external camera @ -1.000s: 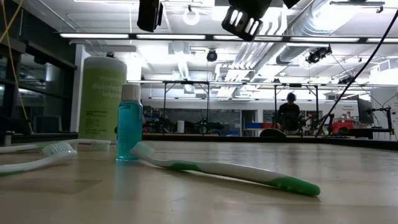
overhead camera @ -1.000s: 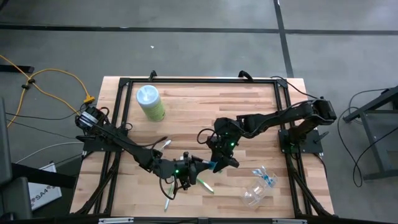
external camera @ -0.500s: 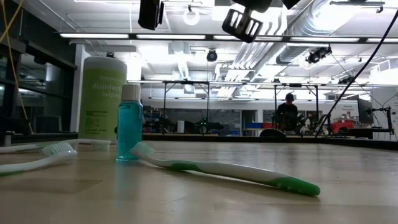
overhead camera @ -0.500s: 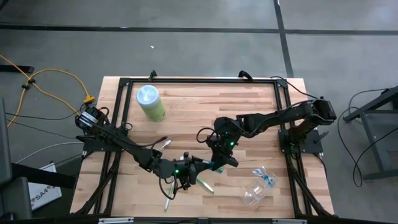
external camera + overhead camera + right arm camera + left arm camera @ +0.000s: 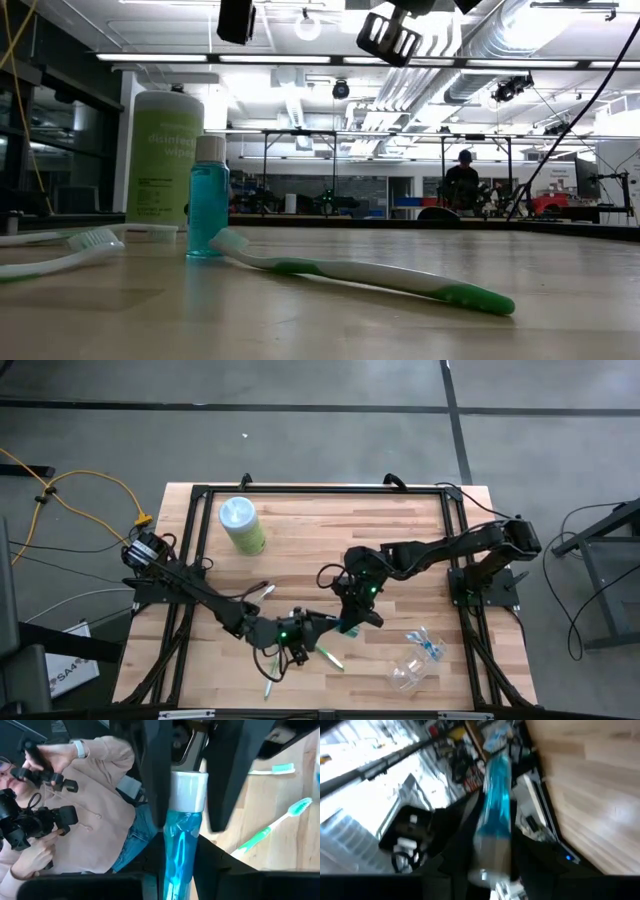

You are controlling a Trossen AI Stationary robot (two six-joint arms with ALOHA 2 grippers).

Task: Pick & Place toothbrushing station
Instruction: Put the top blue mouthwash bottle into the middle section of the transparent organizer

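High view: near the clear cup point(image 5: 412, 668) on the tabletop point(image 5: 330, 540), the left gripper point(image 5: 312, 626) meets the right gripper point(image 5: 352, 622).

Left wrist view: its jaws flank the blue tube point(image 5: 496, 815); grip unclear.

Right wrist view: its jaws clamp that tube, green toothbrush point(image 5: 270, 830) nearby.

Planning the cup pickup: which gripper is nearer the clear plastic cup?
Right. The right gripper hangs near the table's middle, just left of the clear plastic cup lying toward the front right. The left gripper sits farther left still, beside the right one.
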